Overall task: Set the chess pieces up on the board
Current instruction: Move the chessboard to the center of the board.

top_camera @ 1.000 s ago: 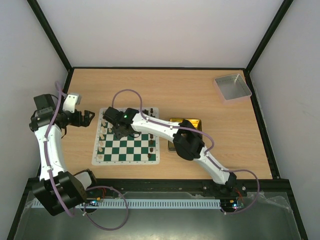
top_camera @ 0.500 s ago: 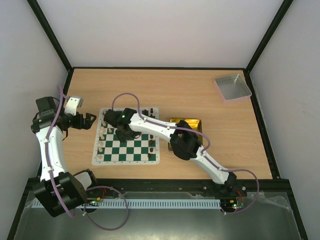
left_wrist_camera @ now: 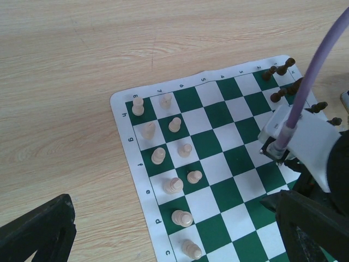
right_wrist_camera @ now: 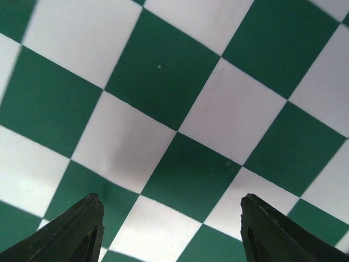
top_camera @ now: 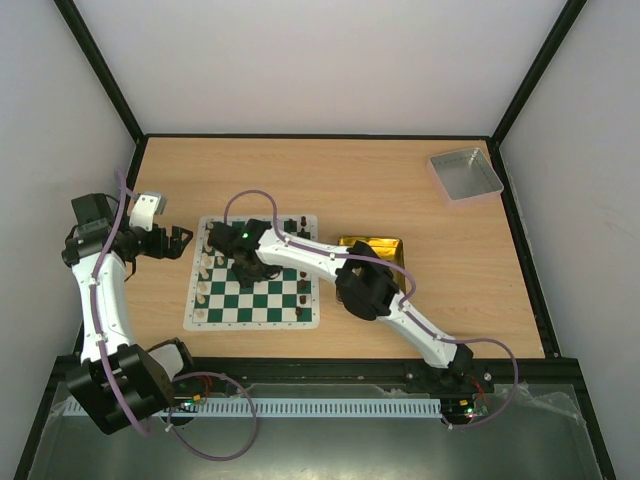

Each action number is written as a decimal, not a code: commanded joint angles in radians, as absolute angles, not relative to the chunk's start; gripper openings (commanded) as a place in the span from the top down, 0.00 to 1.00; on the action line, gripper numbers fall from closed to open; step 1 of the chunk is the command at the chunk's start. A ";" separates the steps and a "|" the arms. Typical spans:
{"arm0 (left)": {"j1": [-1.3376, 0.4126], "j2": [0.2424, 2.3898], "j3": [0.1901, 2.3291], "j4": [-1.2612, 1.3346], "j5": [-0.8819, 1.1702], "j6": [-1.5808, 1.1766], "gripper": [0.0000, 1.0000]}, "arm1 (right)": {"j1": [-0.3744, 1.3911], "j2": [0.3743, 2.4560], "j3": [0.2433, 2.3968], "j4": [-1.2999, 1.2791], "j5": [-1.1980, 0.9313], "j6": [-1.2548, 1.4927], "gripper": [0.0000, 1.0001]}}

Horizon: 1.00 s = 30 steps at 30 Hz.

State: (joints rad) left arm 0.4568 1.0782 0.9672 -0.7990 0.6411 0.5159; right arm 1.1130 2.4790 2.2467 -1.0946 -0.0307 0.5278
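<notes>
The green and white board (top_camera: 262, 300) lies left of centre on the table. Cream pieces (top_camera: 204, 276) stand along its left side, and dark pieces (top_camera: 303, 290) along its right side. My right gripper (top_camera: 243, 270) hovers over the board's upper middle. In the right wrist view it (right_wrist_camera: 172, 213) is open and empty above bare squares (right_wrist_camera: 191, 174). My left gripper (top_camera: 180, 236) is open and empty, just off the board's upper left corner. The left wrist view shows several cream pieces (left_wrist_camera: 174, 185), dark pieces (left_wrist_camera: 279, 69) and the right arm's wrist (left_wrist_camera: 305, 142).
A shiny gold tray (top_camera: 378, 245) lies right of the board, partly under the right arm. A grey metal tray (top_camera: 465, 174) sits at the far right corner. Black frame rails border the table.
My left gripper has shifted slightly toward the board. My right gripper has moved a little down over the board, still open.
</notes>
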 commanded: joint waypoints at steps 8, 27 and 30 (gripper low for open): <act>0.460 1.054 0.955 -0.813 0.660 0.539 0.01 | 1.106 2.531 2.264 -1.114 -0.023 0.520 0.35; 0.459 1.060 0.967 -0.827 0.662 0.551 0.01 | 1.076 2.409 1.966 -0.994 -0.027 0.520 0.36; 0.459 1.063 0.969 -0.827 0.666 0.549 0.01 | 1.071 2.382 1.919 -0.973 -0.026 0.521 0.36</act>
